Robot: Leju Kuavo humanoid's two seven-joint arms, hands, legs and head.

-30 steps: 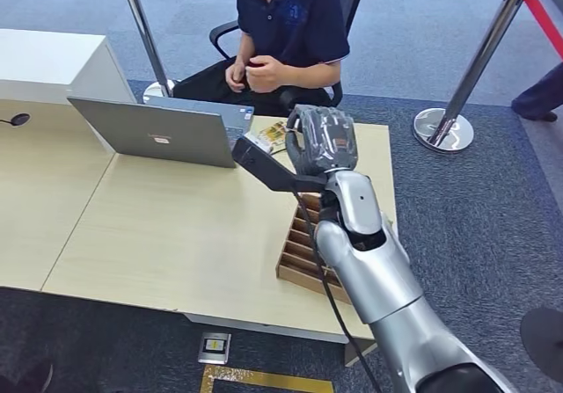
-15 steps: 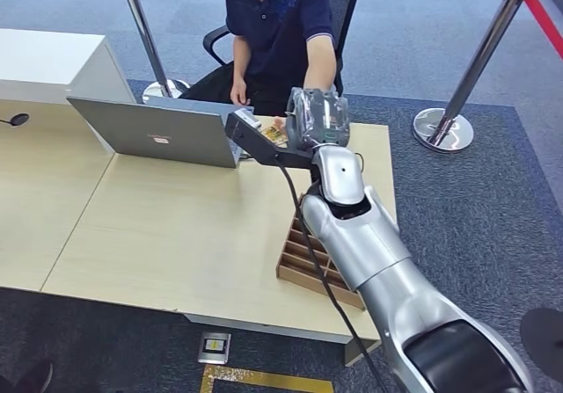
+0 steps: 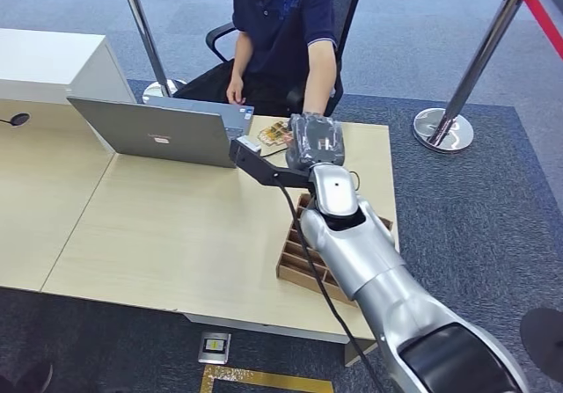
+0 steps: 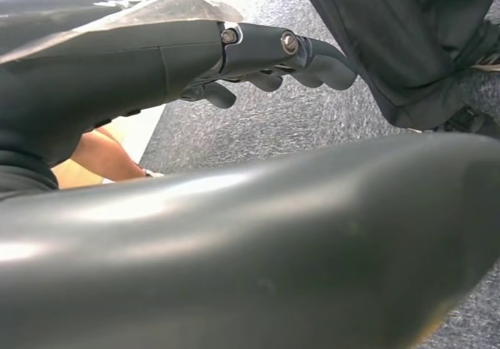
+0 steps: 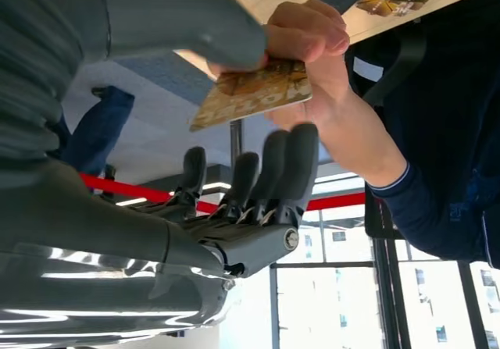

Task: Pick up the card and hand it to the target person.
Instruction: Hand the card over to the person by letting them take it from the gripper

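Your right hand (image 3: pixel 316 140) is stretched out over the far edge of the table (image 3: pixel 166 226), right in front of the seated person (image 3: pixel 282 24) in the dark blue shirt. From the head view you see just the back of the hand in its clear cover, so look to the right wrist view: there the card (image 5: pixel 253 93), gold and brown patterned, sits under your thick grey thumb (image 5: pixel 194 21), and the person's hand (image 5: pixel 309 52) is clamped on the same card from the other side, fingers over its top and thumb beneath. Your darker fingers (image 5: pixel 277 169) are straight and slightly apart, just below the card; whether they touch it you cannot tell. So the card is between two holders, up off the table.

On the table near your hand lies another patterned card (image 3: pixel 274 133), flat, beside the corner of the open laptop (image 3: pixel 159 129). Under your forearm sits the brown slotted cardboard tray (image 3: pixel 299 261). The person's other hand rests at the laptop's far edge.

Your left hand (image 4: pixel 259 60) shows in its own wrist view above grey carpet (image 4: pixel 283 122), dark fingers lightly curled and close together, nothing between them.
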